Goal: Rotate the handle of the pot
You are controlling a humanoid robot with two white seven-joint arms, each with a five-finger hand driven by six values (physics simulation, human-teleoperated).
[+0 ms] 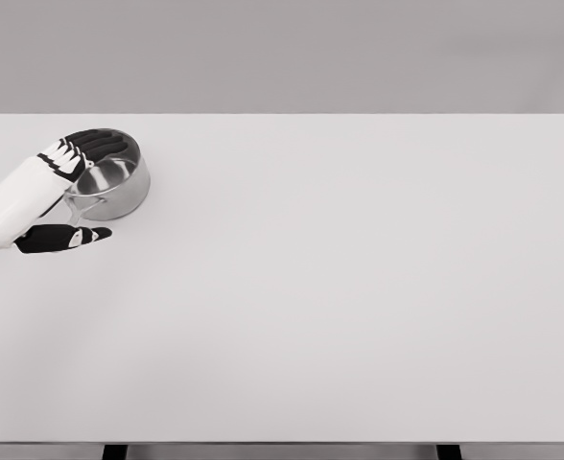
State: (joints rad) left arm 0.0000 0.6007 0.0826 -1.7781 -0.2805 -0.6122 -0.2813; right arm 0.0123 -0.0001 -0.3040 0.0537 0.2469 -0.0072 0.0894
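Observation:
A small steel pot point(127, 190) stands at the far left of the white table point(340, 287). Its thin handle point(82, 203) points to the lower left, toward my left arm. My left hand point(95, 190) is at the pot with its black fingers point(95, 146) stretched over the far rim. The thumb point(71, 237) is spread out below the handle and apart from it. The handle lies in the gap between fingers and thumb, and the hand is open around it, not closed on it. My right arm does not show.
The table's left edge runs close beside the pot and my forearm. The far edge lies just behind the pot. A plain grey wall stands behind the table.

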